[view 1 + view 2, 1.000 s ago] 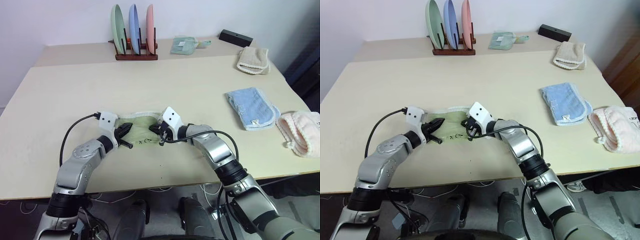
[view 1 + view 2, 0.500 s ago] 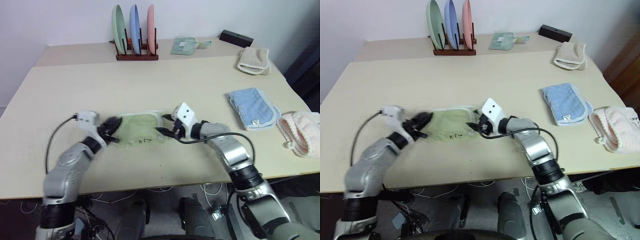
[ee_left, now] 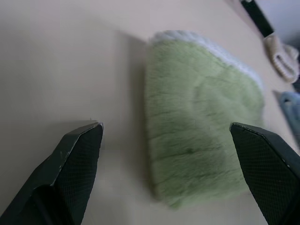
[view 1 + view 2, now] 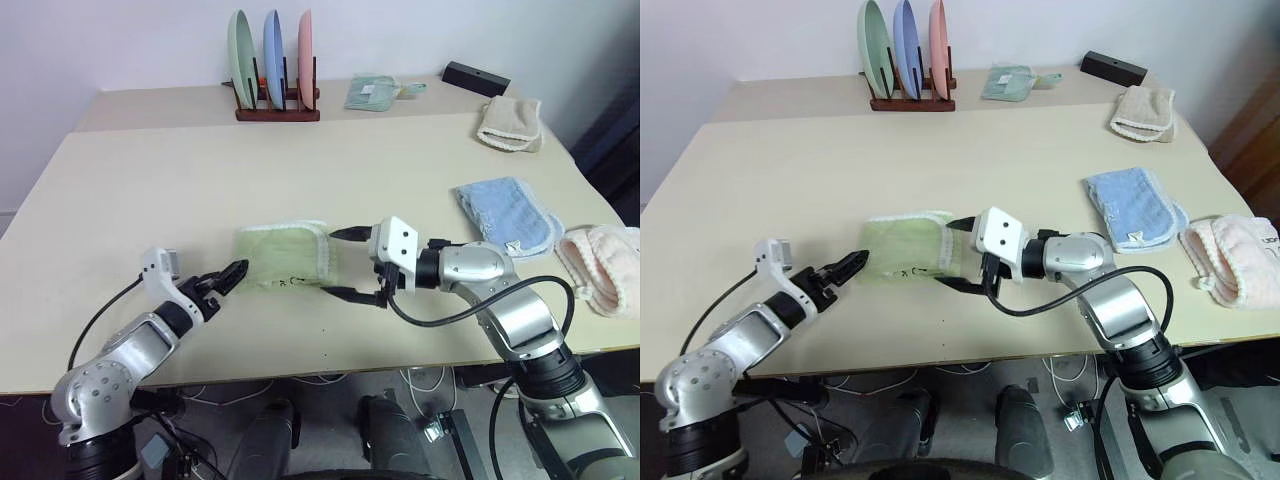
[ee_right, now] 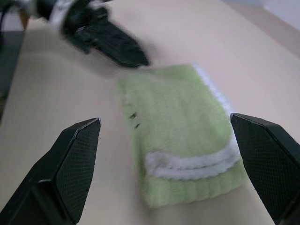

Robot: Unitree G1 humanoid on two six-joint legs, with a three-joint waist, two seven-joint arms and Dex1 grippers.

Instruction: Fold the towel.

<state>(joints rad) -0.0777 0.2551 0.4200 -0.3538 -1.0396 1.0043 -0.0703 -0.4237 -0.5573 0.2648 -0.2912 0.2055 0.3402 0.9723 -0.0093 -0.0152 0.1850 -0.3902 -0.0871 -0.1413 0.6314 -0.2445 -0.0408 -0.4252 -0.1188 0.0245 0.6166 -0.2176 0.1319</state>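
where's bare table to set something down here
Widest bare patch: mid-table between the plate rack and the green towel, running out to the left edge. Crowded: the right side, with the blue towel, pink cloth and beige towel, and beside the green towel, flanked by both open grippers.

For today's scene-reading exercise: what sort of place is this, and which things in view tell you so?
Probably an indoor test room staged for household chores: folded towels, including a green towel, lie on a plain table, a rack of plates stands behind, and loose cables trail underneath.

Home-like test room: beige table (image 4: 150,180), 3 plates racked (image 4: 273,60), scattered towels (image 4: 505,215).
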